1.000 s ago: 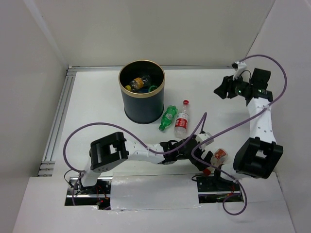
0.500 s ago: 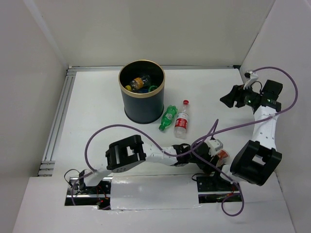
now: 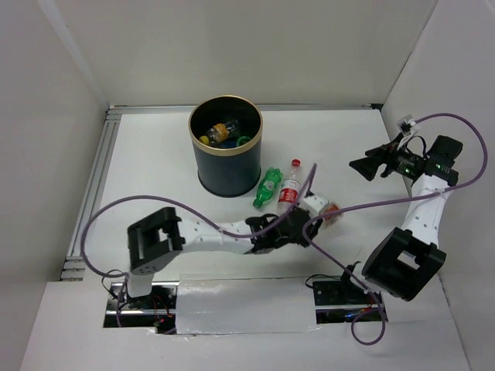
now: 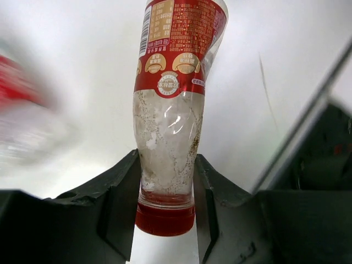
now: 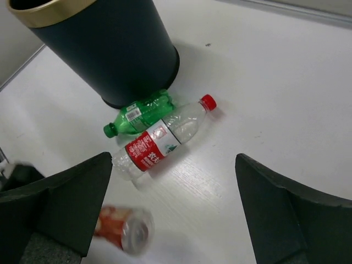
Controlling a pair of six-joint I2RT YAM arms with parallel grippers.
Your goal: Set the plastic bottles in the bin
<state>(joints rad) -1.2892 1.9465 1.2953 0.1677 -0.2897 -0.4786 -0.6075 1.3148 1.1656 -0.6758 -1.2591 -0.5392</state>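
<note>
White tabletop [image 3: 170, 178] boxed in by pale walls [image 3: 46, 116], aluminium rail [image 3: 91, 193] along its left edge. The bin [image 3: 226, 166] stands toward the back with several bottles [image 3: 224, 131] inside, and a green bottle [image 3: 268, 188] and a red-white-labelled bottle [image 3: 288, 193] lie side by side at its base. The left gripper [image 4: 166, 176] is clamped on the neck of a red-labelled bottle [image 4: 170, 110] near that pair; the right gripper [image 3: 362, 165] gapes wide, empty, by the right wall.
</note>
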